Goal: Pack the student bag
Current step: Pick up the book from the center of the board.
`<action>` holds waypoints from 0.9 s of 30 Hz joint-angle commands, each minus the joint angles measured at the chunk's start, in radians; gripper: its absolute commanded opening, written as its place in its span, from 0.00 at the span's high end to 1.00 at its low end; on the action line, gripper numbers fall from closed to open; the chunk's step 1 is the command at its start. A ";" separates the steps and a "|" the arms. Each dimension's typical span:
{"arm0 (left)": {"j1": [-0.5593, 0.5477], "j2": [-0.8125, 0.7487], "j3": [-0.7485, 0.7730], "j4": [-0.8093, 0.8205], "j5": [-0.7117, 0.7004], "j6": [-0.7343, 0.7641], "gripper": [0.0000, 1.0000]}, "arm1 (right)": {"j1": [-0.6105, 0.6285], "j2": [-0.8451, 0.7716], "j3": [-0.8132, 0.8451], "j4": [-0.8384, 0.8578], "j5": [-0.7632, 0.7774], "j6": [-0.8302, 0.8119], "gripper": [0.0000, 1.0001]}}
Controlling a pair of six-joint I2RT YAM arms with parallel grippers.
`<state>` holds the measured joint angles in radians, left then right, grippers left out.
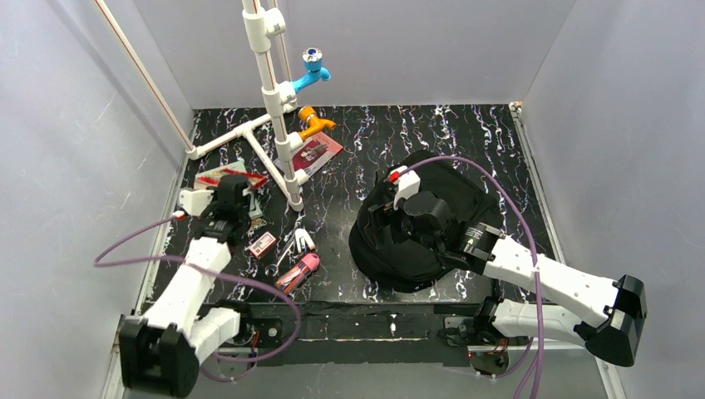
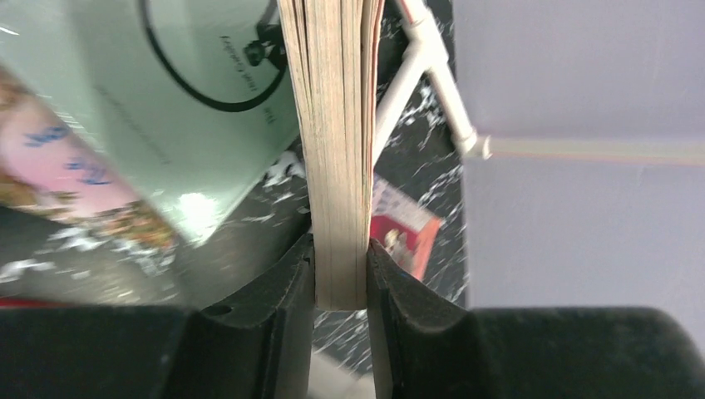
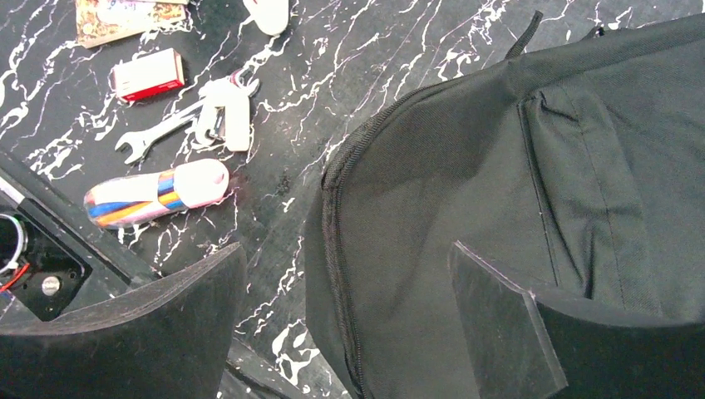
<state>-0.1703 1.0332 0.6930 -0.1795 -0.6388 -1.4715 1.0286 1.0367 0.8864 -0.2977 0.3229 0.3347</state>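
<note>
The student bag is a large black backpack lying flat at the right of the table. In the right wrist view its zipper seam runs between my fingers. My right gripper hovers open and empty over the bag's left edge. My left gripper is at the far left, shut on a thick book. It grips the book by its page edge, and the book stands on edge.
A pale green booklet lies under the held book. A red booklet lies by the white pipe frame, which carries blue and orange taps. A small red box, a wrench and a pink pencil case lie between the arms.
</note>
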 commanded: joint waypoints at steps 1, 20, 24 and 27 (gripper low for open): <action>0.002 -0.262 0.043 -0.343 0.006 0.262 1.00 | -0.004 0.017 0.045 -0.021 0.007 -0.049 0.02; 0.003 -0.402 0.407 -0.863 0.450 0.388 1.00 | 0.289 0.221 0.025 0.545 -0.124 -0.432 0.02; 0.002 -0.420 0.408 -0.875 0.567 0.340 1.00 | 0.333 0.348 0.035 0.766 -0.114 -0.566 0.02; 0.003 -0.423 0.410 -0.891 0.635 0.314 1.00 | 0.360 0.434 0.081 0.839 -0.127 -0.635 0.02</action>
<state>-0.1696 0.6243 1.0607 -1.0466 -0.1356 -1.1088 1.3598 1.3773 0.9184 0.2943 0.1989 -0.1333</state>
